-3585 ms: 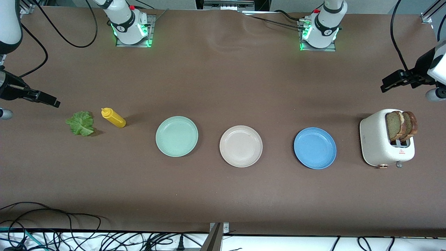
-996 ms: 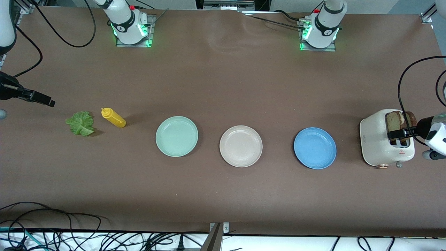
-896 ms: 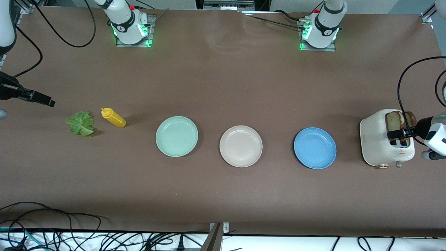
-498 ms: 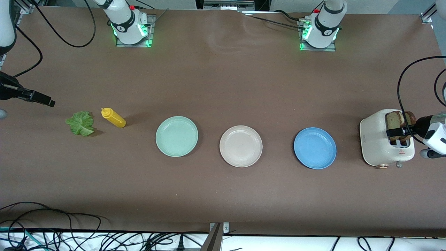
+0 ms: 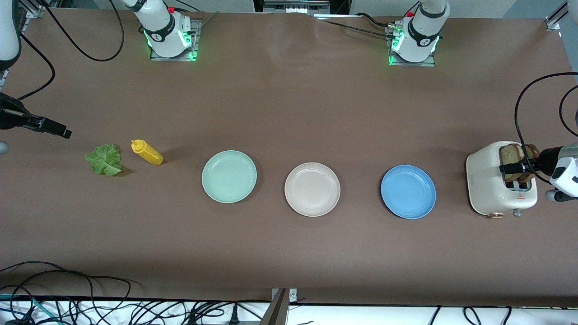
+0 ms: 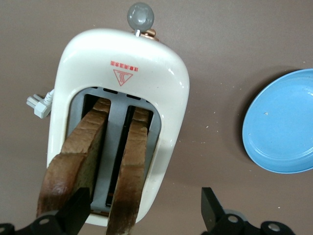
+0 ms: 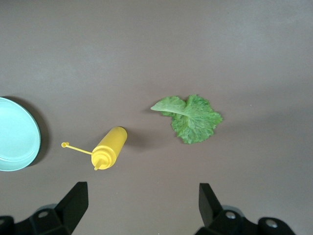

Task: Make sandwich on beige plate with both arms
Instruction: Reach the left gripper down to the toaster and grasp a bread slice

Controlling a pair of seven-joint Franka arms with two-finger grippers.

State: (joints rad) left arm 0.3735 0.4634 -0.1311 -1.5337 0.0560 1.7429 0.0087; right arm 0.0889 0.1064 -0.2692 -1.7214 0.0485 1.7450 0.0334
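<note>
Brown table [image 5: 289, 113] — bread slices [image 6: 93, 161], perhaps ungripped

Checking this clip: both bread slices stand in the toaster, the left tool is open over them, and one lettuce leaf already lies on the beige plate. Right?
Not quite. The beige plate is bare; the lettuce leaf lies on the table beside the yellow bottle, as the front view shows. The rest holds: both bread slices stand in the toaster, with the left tool open over them.

- Even, bright overhead light, no glare on the table [image 5: 289, 104].
- Soft short shadows beside the bottle [image 5: 147, 152] and plates.
- Green glow at both bases.
</note>
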